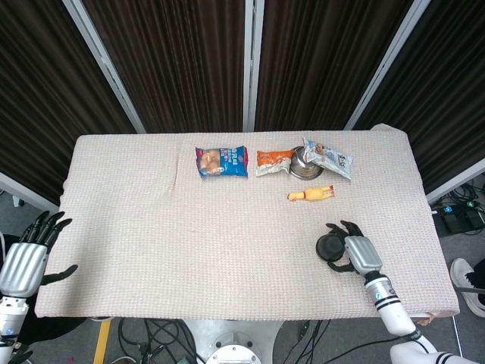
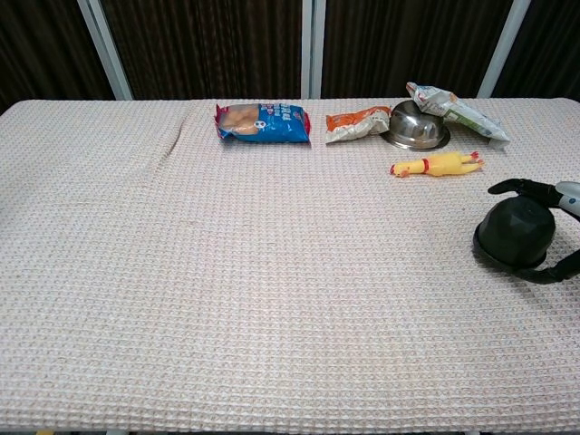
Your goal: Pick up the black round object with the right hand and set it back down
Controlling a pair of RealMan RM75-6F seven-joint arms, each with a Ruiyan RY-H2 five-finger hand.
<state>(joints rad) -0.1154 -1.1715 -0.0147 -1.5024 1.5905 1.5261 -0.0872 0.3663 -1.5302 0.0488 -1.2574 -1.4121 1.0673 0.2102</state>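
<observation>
The black round object point(image 1: 330, 246) is a domed, faceted piece near the table's front right; the chest view shows the black round object point(image 2: 514, 232) at the far right. My right hand point(image 1: 360, 254) grips it from the right, with fingers point(image 2: 518, 188) curled over its far side and the thumb hooked around its near side. It looks raised a little off the cloth, though the gap is hard to see. My left hand point(image 1: 26, 262) hangs beyond the table's front left corner with fingers spread and nothing in it.
At the back of the cloth-covered table point(image 1: 151, 227) lie a blue snack bag point(image 1: 222, 161), an orange packet point(image 1: 271, 161), a steel bowl point(image 1: 305, 163) and a white bag point(image 1: 330, 158). A yellow rubber chicken point(image 1: 311, 194) lies just behind the black object.
</observation>
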